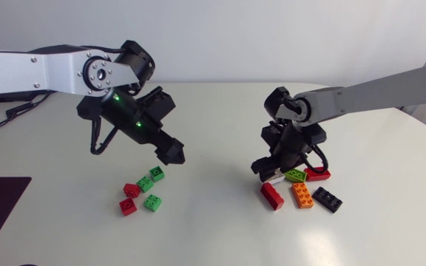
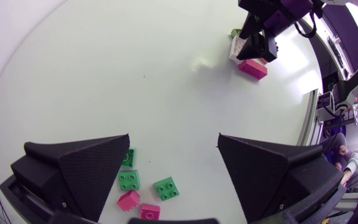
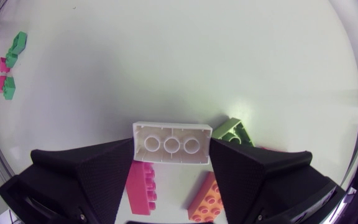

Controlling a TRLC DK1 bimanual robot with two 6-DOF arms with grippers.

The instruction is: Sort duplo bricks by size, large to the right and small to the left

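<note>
- The round white table (image 1: pixel 220 111) carries two clusters of Duplo bricks, well apart.
- The left arm (image 1: pixel 43 72) comes in from its side and bends down. Its left gripper (image 2: pixel 174 140) hangs above the table with the fingers spread wide and nothing between them.
- The right arm (image 1: pixel 376 92) slants down to the large bricks. The right gripper (image 3: pixel 171 149) is clamped on a long white brick (image 3: pixel 169 138), a finger against each end, hollow underside towards the wrist camera.
- Large bricks lie under and beside that gripper: long red (image 1: pixel 272 196), orange (image 1: pixel 302 194), black (image 1: pixel 327 199), lime green (image 1: pixel 296 176) and a second red (image 1: pixel 318 174).
- Small bricks sit below the left gripper: three green (image 1: pixel 152 202) and two red (image 1: pixel 128 207).
</note>
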